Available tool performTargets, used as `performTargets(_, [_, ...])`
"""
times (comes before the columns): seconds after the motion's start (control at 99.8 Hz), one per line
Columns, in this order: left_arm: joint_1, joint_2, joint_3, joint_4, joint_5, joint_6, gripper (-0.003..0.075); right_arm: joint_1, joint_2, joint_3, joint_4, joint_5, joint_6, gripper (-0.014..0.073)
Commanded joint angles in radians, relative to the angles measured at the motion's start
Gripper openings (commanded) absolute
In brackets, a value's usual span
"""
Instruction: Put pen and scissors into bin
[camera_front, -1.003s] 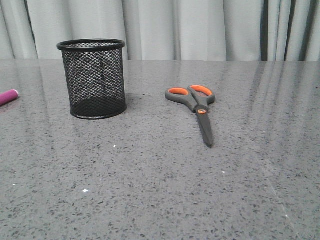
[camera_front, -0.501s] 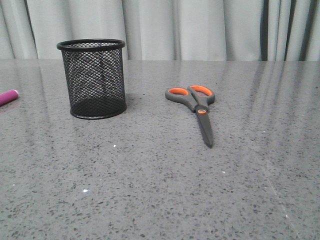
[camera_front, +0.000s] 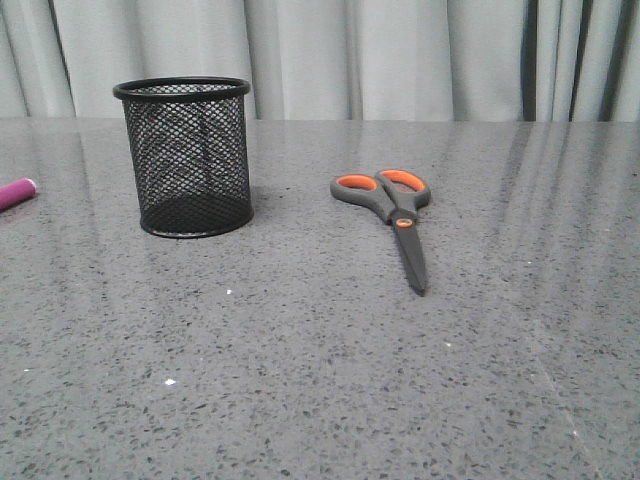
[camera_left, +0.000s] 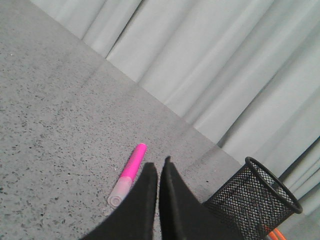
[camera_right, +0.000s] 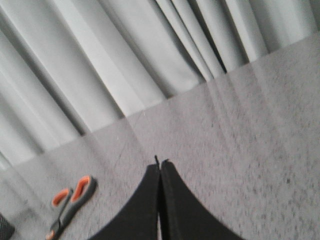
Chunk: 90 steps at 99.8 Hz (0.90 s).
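Both pincers (camera_left: 158, 167) (camera_right: 160, 165) closed, empty; bin (camera_front: 188, 160) btwn pen (camera_front: 15, 193) & scissors (camera_front: 392, 215), nothing blocking.

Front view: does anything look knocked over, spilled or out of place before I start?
Nothing stands out. The bin stands upright and looks empty through the mesh. The scissors lie flat and closed to its right, and the pen lies flat on the table to its left, partly cut off by the front view's edge.
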Motion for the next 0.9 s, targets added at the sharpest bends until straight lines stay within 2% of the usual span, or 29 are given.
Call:
performTargets(0.0, [-0.002,-0.01,-0.039,-0.019,-0.024,-0.003,-0.0022,-0.007,-0.01,-0.06,0.01,0.019,-0.01,-0.0067])
performTargets(0.18, [-0.002,0.113,-0.157,0.083,0.102,-0.003,-0.0022,-0.007,0.113,-0.176,-0.008,0.138,-0.01,-0.0067])
performTargets(0.341, [-0.002,0.272,-0.349,0.293,0.238,-0.001,-0.0022,-0.007,0.312,-0.341,-0.122,0.288,-0.012,-0.0067])
performTargets(0.441, [-0.002,0.369,-0.476,0.386,0.348,0.042,-0.0022,-0.007,0.471,-0.45,-0.137,0.405,-0.021,-0.0067])
performTargets(0.602, [-0.002,0.511,-0.63,0.403,0.478,0.149,-0.0022,-0.007,0.668,-0.601,-0.137,0.528,-0.021,-0.0068])
performTargets(0.612, [-0.002,0.562,-0.669,0.403,0.51,0.157,-0.0022,-0.007,0.738,-0.646,-0.137,0.552,-0.021,-0.0068])
performTargets(0.892, [-0.002,0.663,-0.701,0.346,0.524,0.157,-0.002,-0.007,0.818,-0.688,-0.096,0.56,-0.072,-0.0052])
